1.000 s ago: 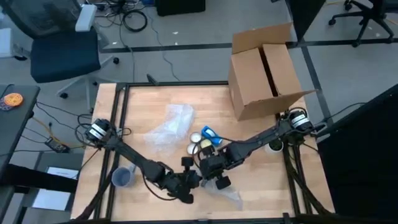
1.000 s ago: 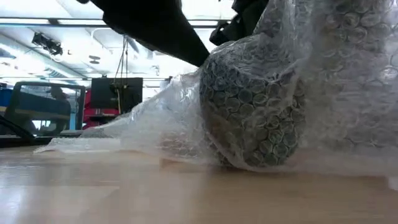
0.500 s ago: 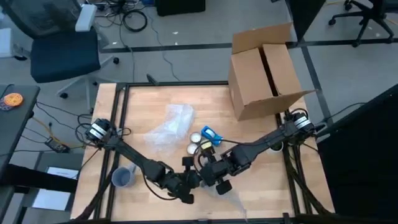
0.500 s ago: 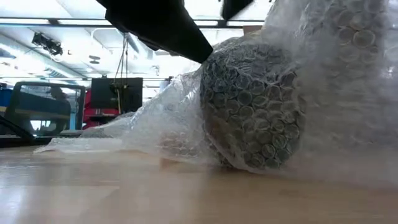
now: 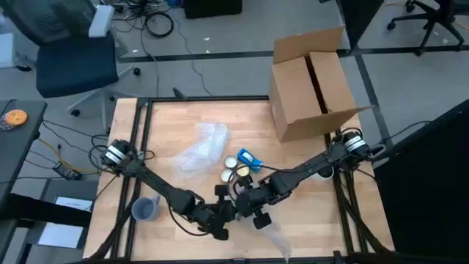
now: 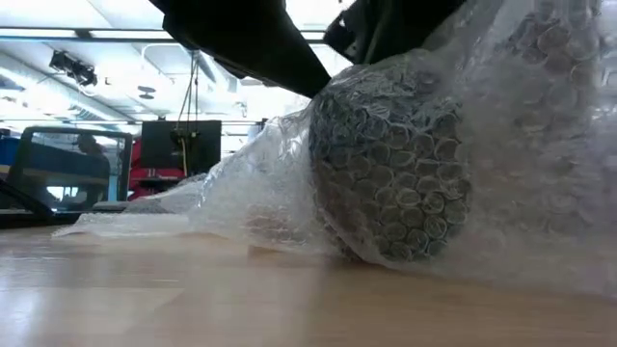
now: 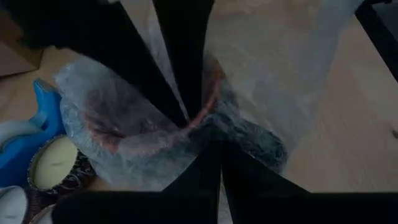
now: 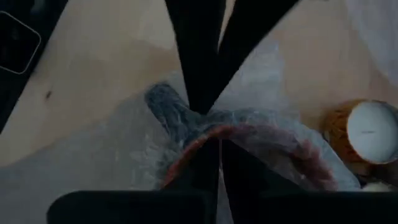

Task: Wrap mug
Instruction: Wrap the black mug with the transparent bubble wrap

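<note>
I've got both arms converged at the front-centre of the table [image 5: 293, 132]. One mug [image 6: 390, 164], standing upright on the wood, covered in bubble wrap [image 6: 521, 145]; the low view shows the dark patterned body through the bubbles. Left gripper [image 7: 202, 124] is clamped on the mug's reddish rim through the wrap, fingers pinched together at the lip. Right gripper [image 8: 208, 127] is pinched on the same rim from the other side, also through the film. A tail of wrap trails off toward the front edge in the high view.

Count on the table: two sheets of wrap, the second one [image 5: 199, 149] lying loose mid-table; one cardboard box [image 5: 311, 81], flaps open, at the back right; one blue-grey cup [image 5: 144, 209] at the left edge; three candles I think [image 5: 239, 174], hard to separate from above; one blue item [image 5: 248, 157] beside them.
</note>
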You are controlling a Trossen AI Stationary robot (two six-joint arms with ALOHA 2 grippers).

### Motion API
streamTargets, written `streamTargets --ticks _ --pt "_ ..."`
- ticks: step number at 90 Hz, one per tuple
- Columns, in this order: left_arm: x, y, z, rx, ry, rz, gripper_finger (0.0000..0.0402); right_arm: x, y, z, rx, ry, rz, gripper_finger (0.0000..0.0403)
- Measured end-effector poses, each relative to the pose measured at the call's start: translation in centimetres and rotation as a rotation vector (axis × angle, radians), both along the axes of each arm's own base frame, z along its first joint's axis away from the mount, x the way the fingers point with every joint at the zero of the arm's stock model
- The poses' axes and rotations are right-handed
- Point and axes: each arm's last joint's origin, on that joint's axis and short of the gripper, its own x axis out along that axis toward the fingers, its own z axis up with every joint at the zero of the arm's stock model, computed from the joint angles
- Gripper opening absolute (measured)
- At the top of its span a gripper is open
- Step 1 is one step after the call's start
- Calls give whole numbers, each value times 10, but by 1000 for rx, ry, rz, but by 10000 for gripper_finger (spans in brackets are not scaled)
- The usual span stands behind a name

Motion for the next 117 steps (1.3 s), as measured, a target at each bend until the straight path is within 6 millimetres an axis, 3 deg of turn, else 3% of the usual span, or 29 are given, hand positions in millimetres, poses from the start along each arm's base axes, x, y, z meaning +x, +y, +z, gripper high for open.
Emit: streamTargets --ticks 29,53,63,79,97,117 --pt "5 -6 30 74 39 -47 0 -5 -25 -28 8 78 -97 0" --pt "-20 -19 56 194 221 -21 0 -4 -19 -25 -1 76 -72 0" --pt "-32 -20 47 226 271 16 0 -5 -16 -19 -12 95 -61 0" --pt "-39 -14 11 194 293 80 0 -6 -15 -14 -18 117 -57 0" --pt "-29 2 -18 131 216 106 0 -8 -12 -13 -20 138 -59 0" --pt "-18 15 -28 38 161 92 0 -16 -7 1 -27 103 -38 0"
